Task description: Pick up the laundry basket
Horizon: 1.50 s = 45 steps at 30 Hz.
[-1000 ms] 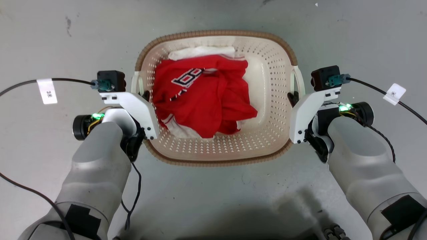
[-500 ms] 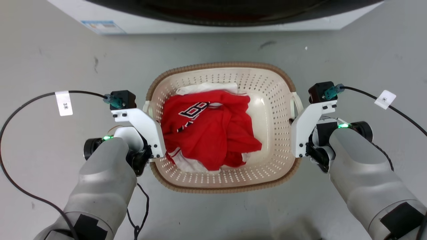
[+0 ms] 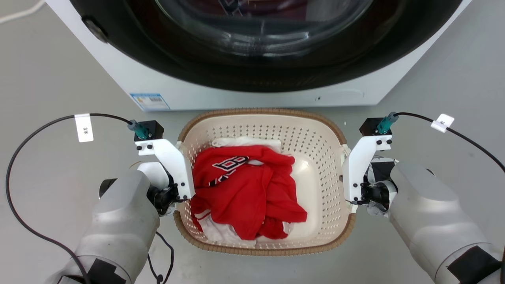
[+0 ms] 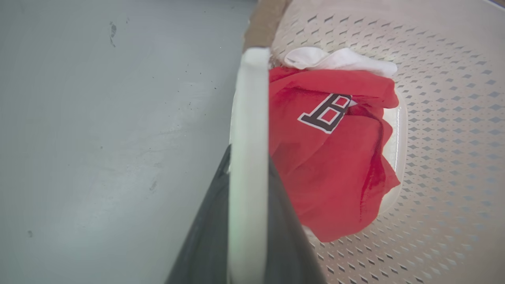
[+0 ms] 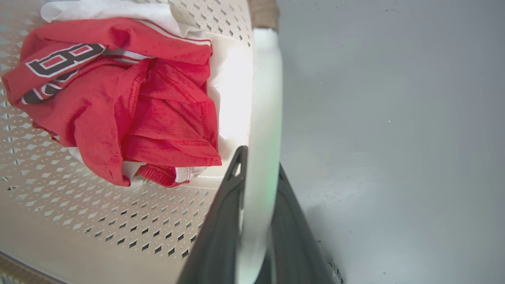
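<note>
Near washer (image 3: 236,98), laundry basket (image 3: 315,152), side handles (image 4: 248,118) clamped

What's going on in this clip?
A two-armed robot is gripping a laundry basket by both sides, in front of a washing machine. The left end effector is closed on one white handle, and the right end effector is closed on the opposite handle. The basket holds a red jersey over some white cloth. The basket has left the floor.
</note>
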Tool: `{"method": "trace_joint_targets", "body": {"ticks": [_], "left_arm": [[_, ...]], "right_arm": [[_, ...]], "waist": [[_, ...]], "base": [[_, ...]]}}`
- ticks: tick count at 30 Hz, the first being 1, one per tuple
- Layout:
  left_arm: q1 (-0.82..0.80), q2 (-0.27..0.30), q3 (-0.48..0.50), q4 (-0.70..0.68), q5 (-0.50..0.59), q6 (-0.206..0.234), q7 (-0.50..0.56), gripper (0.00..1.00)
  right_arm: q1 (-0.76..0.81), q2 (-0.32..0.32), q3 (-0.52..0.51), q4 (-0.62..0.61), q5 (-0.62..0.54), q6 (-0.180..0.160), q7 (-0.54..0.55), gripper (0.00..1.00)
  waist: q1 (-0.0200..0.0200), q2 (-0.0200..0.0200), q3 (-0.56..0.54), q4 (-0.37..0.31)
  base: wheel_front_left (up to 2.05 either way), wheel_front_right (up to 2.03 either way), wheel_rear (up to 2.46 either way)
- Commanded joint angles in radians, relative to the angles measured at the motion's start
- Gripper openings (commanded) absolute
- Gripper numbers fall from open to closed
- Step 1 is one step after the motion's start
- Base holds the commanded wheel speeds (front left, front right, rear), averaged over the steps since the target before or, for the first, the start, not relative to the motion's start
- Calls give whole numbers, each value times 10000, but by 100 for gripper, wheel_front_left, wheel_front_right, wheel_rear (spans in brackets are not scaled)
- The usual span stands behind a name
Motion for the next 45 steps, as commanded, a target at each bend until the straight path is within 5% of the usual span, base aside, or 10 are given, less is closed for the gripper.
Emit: {"method": "trace_joint_targets", "body": {"ticks": [1, 24, 45], "left_arm": [[35, -384, -44, -167, -177, -151, 66, 0], [963, -639, -772, 17, -940, -153, 1734, 0], [1583, -765, -1110, -4, -1502, -154, 2313, 0]], "right_arm": [[73, 475, 85, -117, 131, 167, 173, 0], [874, 478, 441, 131, 771, 168, 1676, 0], [1619, 482, 539, 228, 1028, 168, 1342, 0]], "waist": [[1, 0, -668, 35], [1, 0, -3586, 296], [1, 0, -3983, 403]], "base": [[0, 0, 0], [0, 0, 0], [0, 0, 0]]}}
